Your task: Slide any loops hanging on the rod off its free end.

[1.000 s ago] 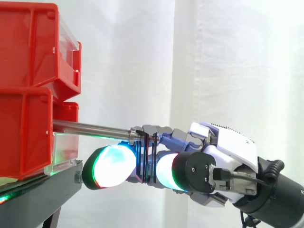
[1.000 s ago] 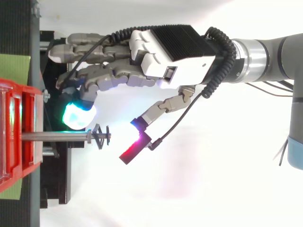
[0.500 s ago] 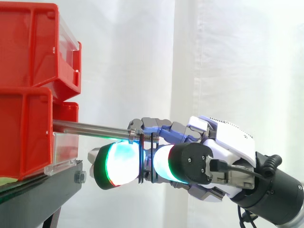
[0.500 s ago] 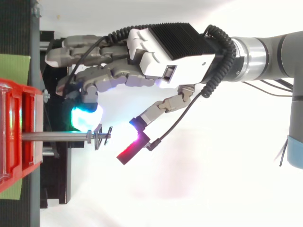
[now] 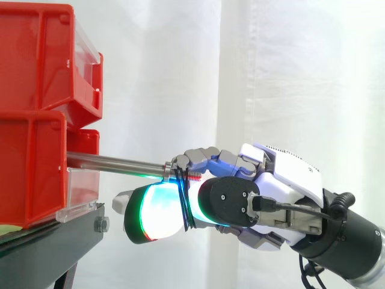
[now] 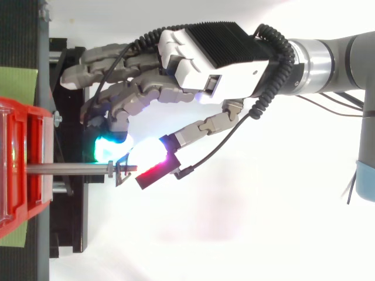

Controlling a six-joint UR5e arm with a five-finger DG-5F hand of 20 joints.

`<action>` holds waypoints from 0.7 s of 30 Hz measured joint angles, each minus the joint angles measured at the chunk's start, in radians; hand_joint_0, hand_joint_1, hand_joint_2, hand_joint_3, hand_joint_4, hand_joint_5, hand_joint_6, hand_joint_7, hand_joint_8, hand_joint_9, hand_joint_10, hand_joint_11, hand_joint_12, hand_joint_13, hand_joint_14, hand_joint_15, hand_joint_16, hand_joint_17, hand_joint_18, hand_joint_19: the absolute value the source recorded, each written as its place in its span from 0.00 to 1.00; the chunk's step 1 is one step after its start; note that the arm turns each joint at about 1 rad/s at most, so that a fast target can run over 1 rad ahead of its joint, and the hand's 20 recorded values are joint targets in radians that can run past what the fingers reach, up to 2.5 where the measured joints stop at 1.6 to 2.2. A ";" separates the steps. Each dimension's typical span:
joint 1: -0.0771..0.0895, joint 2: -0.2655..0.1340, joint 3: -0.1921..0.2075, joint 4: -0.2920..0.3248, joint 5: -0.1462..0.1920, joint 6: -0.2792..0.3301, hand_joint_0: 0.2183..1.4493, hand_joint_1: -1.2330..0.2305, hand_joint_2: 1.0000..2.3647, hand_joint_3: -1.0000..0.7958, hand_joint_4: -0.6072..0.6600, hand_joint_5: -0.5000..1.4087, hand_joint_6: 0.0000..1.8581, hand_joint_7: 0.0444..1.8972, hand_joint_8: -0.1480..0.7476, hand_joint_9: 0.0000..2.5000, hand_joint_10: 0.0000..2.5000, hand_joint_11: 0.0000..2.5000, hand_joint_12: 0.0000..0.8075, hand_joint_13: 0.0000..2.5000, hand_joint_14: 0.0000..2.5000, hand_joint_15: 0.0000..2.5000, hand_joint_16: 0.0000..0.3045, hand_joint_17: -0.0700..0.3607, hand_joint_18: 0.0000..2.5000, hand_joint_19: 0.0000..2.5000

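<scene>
White curtain (image 5: 289, 72) backs the hand (image 6: 222, 52) pinching black loops (image 6: 122, 172) on the rod (image 5: 114, 161).

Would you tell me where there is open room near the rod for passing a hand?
Open air lies above the rod, between the red bins and the hand, against the curtain. The tip is crowded by the loops and hand; the stand sits close below.

The lower red bin (image 5: 30, 171) sits on the black stand (image 5: 48, 250), its front reaching the stand's edge. A second red bin (image 5: 42, 60) is stacked on it.
</scene>
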 measured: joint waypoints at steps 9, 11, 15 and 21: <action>-0.012 0.020 0.010 -0.024 -0.039 0.015 0.31 0.38 0.02 0.50 0.52 0.15 0.50 0.34 0.44 0.26 0.01 0.17 0.43 0.18 0.00 0.06 0.16 0.42 0.14 0.07; -0.014 0.027 0.010 -0.040 -0.044 0.016 0.31 0.38 0.02 0.50 0.52 0.15 0.50 0.34 0.44 0.26 0.01 0.16 0.43 0.18 0.00 0.06 0.17 0.43 0.14 0.07; -0.015 0.044 0.010 -0.086 -0.047 0.016 0.31 0.38 0.02 0.50 0.53 0.15 0.50 0.34 0.44 0.26 0.01 0.17 0.43 0.18 0.00 0.06 0.17 0.43 0.14 0.07; -0.017 0.054 0.010 -0.152 -0.047 0.008 0.31 0.38 0.02 0.50 0.53 0.15 0.50 0.34 0.44 0.26 0.01 0.17 0.43 0.18 0.00 0.06 0.17 0.43 0.14 0.07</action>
